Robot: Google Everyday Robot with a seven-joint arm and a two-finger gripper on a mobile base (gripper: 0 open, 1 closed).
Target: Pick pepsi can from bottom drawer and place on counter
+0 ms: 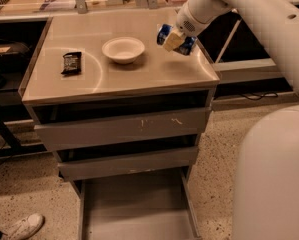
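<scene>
Camera view shows my gripper (173, 40) in the upper right of the frame, fingers clamped around the pepsi can (163, 33). The can sits tilted in my grasp over the right rear part of the counter (139, 79); whether it touches the surface I cannot tell. Just left of it sits a white bowl (122, 50), and farther left a dark snack packet (72, 63). At the bottom of the frame, the bottom drawer (134, 209) stands pulled open.

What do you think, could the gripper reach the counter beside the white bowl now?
Probably yes: the gripper, holding the pepsi can, hangs above the counter, and nothing lies beneath it beside the white bowl.
</scene>
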